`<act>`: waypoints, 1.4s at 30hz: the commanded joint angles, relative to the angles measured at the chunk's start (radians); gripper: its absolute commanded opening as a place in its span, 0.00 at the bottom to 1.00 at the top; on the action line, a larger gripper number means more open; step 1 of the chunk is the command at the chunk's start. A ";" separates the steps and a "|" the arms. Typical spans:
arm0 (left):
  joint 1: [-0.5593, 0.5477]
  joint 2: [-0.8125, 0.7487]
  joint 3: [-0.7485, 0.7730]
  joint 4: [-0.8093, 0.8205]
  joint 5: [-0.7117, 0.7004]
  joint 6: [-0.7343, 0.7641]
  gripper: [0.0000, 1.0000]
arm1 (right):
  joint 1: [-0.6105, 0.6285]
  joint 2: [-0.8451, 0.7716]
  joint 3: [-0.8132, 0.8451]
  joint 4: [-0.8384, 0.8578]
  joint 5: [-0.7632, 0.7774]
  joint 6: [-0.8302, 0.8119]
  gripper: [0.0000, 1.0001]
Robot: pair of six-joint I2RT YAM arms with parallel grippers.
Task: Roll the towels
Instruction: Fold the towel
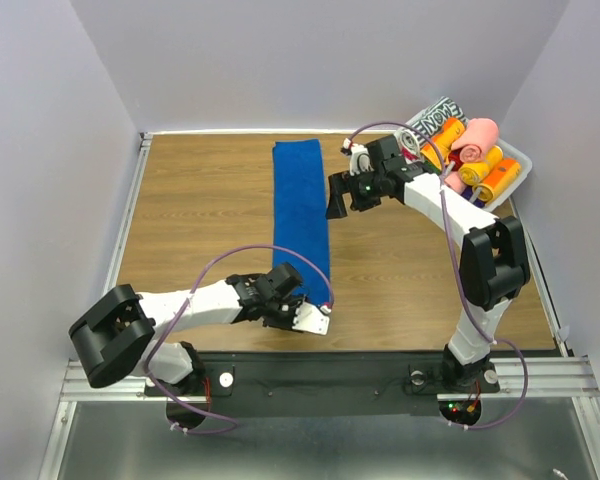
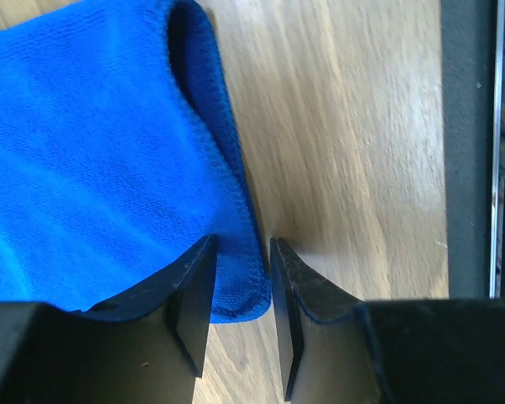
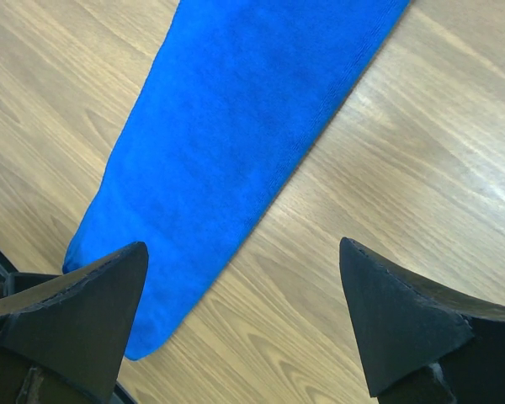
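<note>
The royal blue towel (image 1: 300,210) lies folded into a long narrow strip down the middle of the wooden table. My left gripper (image 1: 320,312) is at its near left corner. In the left wrist view the two fingers stand close together with the towel's corner (image 2: 236,286) between them (image 2: 242,248). My right gripper (image 1: 348,205) hovers wide open over bare wood just right of the strip's far half. In the right wrist view (image 3: 242,246) the towel (image 3: 236,126) runs diagonally past its left finger. A pink rolled towel (image 1: 477,137) lies in the bin.
A clear plastic bin (image 1: 517,160) at the back right holds orange rolls (image 1: 490,175) and a black-and-white patterned roll (image 1: 435,115). White walls close the table at the back and sides. A black rail (image 2: 467,143) runs along the near edge.
</note>
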 commanded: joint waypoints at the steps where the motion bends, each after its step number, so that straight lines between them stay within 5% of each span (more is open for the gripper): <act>1: -0.005 0.021 0.005 0.060 -0.009 -0.028 0.43 | -0.013 -0.018 0.059 -0.010 -0.019 -0.016 0.99; 7: -0.005 0.065 -0.004 0.066 0.008 -0.013 0.39 | -0.023 -0.012 0.079 -0.022 -0.013 -0.021 0.98; 16: 0.003 0.123 0.028 0.002 0.049 0.001 0.00 | -0.046 -0.017 0.085 -0.045 -0.010 -0.044 0.97; 29: -0.001 0.028 0.206 -0.205 0.174 -0.040 0.00 | -0.063 -0.052 0.044 -0.049 -0.027 -0.050 0.97; 42: 0.263 0.214 0.470 -0.247 0.230 0.036 0.00 | -0.094 -0.043 0.047 -0.049 -0.012 -0.078 1.00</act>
